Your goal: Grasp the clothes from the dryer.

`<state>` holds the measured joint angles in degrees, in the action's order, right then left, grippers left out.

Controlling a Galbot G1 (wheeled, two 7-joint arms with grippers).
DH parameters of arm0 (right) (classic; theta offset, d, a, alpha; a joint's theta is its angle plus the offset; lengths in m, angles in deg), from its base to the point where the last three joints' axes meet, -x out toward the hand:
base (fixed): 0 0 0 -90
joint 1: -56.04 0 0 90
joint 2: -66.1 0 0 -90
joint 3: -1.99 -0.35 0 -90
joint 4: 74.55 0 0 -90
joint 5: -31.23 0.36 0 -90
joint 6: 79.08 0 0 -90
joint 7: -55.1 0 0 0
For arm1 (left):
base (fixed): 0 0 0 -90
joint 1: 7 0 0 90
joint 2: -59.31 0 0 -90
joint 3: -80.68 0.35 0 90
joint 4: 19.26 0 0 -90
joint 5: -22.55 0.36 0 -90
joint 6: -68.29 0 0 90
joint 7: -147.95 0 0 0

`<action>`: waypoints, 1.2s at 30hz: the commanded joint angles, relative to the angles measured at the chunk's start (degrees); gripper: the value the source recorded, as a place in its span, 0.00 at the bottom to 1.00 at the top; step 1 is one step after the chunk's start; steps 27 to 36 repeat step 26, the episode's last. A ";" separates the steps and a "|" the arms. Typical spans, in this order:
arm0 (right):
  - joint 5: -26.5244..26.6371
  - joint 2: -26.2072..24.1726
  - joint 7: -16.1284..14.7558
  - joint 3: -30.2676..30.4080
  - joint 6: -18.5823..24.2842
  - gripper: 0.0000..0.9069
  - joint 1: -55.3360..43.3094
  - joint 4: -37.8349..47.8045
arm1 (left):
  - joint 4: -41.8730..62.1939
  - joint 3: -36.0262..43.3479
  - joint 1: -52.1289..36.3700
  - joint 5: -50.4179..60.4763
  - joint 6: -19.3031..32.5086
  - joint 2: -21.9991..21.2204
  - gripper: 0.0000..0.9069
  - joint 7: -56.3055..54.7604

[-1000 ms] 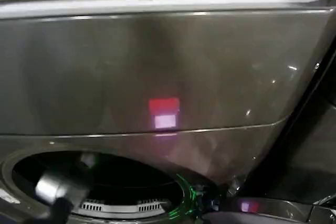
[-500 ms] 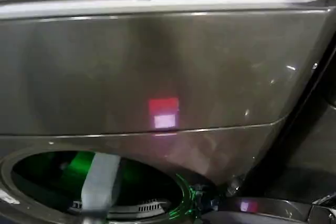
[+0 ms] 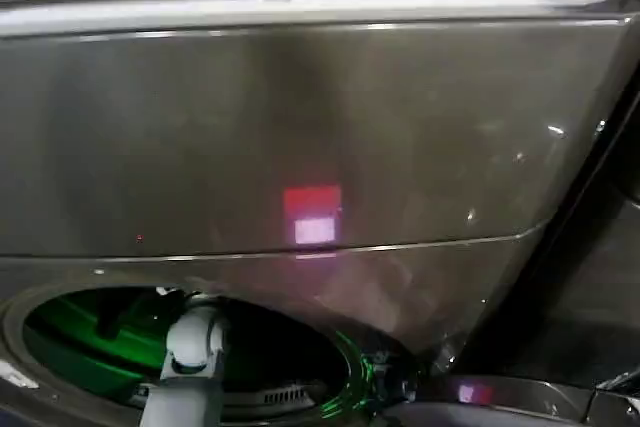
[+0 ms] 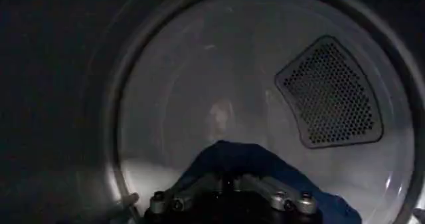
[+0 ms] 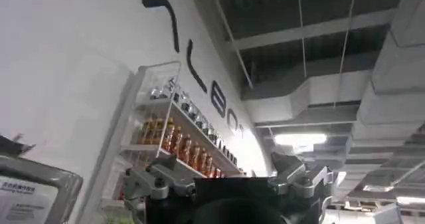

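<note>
Left hand (image 4: 231, 202) inside the dryer (image 3: 300, 127), clothes (image 4: 246, 162) just beyond it.

dim overall, green glow inside drum behind left arm (image 3: 190, 367), pink-red glare on dryer (image 3: 312, 215) panel, drum interior dark beyond left gripper (image 4: 229, 195), ceiling lamp bright above right gripper (image 5: 226, 189)

Wall (image 5: 73, 59): white, plain, with dark letters (image 5: 199, 66) running along it toward the ceiling.
Shelf (image 5: 176, 139): fixed on the wall below the letters, clear-sided, rows of amber bottles (image 5: 172, 142) on it.
Ceiling (image 5: 312, 19): dark, open, with beams and thin rods.
Duct (image 5: 319, 99): pale, boxy, hung beneath the ceiling, right beside the letters.
Light (image 5: 299, 139): bright strip just under the duct.
</note>
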<state>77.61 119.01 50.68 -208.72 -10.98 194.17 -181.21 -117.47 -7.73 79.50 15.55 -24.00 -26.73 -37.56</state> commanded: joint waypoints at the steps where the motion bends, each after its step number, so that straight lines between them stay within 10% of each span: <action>1: 0.25 0.00 0.14 -0.13 1.71 1.00 0.12 0.61 | -1.17 -0.23 0.54 1.20 -0.58 -0.08 0.00 -0.55; 36: -0.61 0.68 -0.26 -1.54 0.76 1.00 -0.10 0.70 | 3.39 1.59 -4.45 0.20 -1.22 2.01 0.00 0.60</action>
